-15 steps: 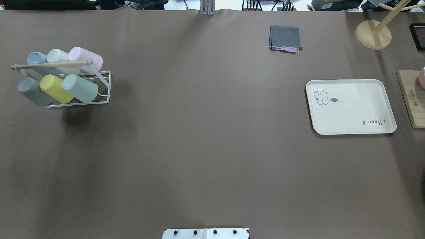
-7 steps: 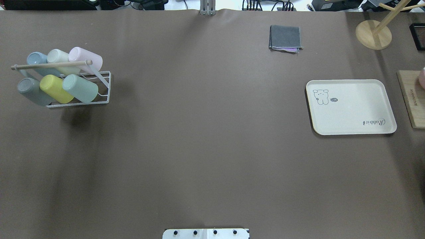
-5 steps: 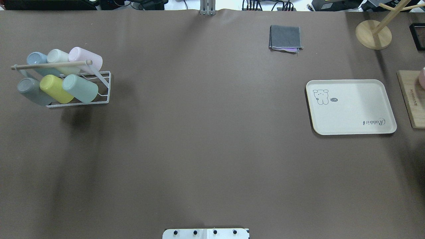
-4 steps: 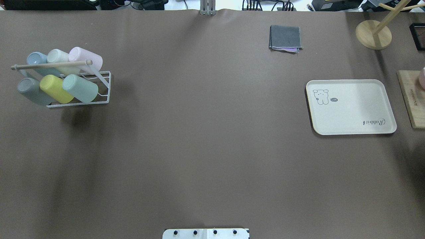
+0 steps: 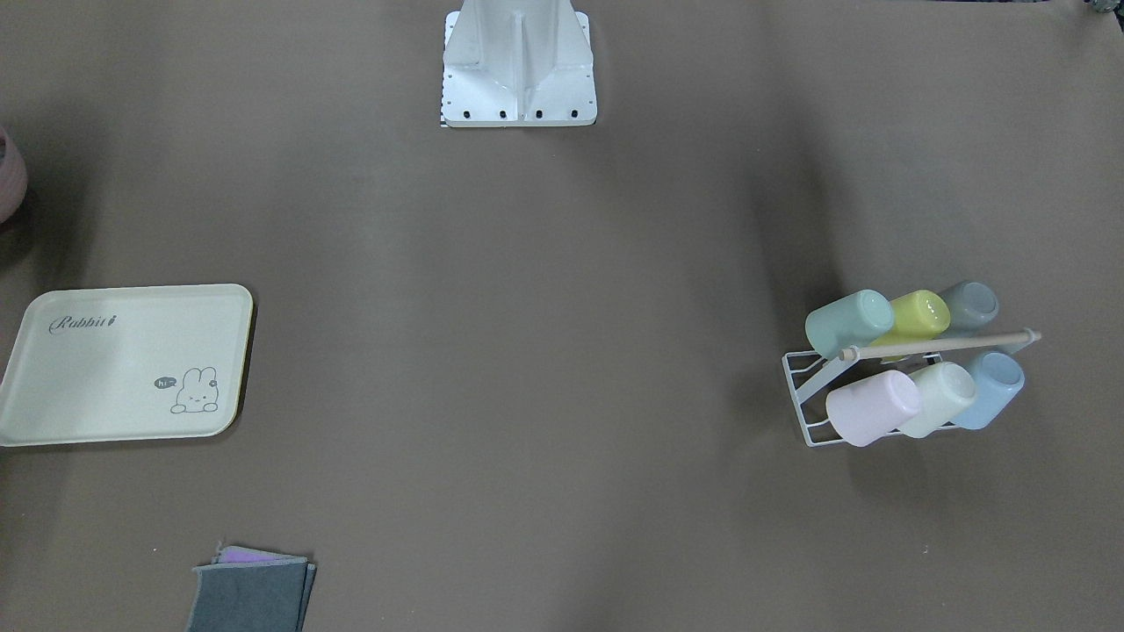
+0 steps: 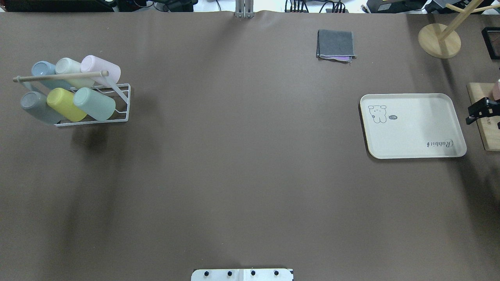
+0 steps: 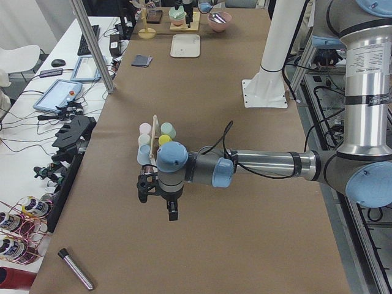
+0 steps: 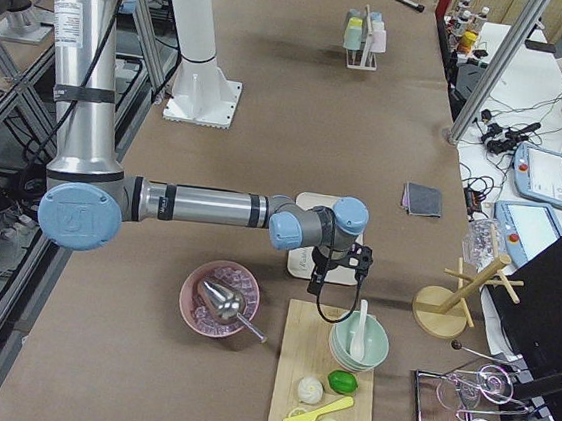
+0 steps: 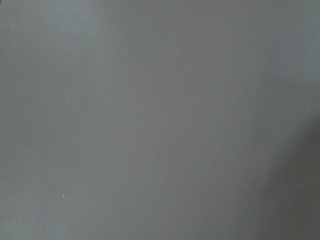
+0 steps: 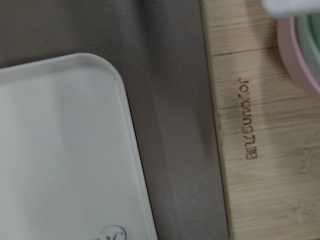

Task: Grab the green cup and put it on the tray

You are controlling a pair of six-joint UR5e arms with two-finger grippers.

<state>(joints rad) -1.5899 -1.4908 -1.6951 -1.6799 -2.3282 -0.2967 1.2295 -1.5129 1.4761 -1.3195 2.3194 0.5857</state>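
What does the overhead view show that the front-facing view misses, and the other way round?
Overhead only: the right claw at the frame's edge by the board, and a wooden stand. Front-facing only: the base's upright column. Both: the green cup in the rack, the tray, the cloth.

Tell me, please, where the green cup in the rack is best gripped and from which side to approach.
Probably across its side wall near the raised round end, coming from above. The green cup lies tilted at the end of the white rack's row nearer the robot, clear of the wooden rod; one flank is free, but the yellow cup crowds the other.
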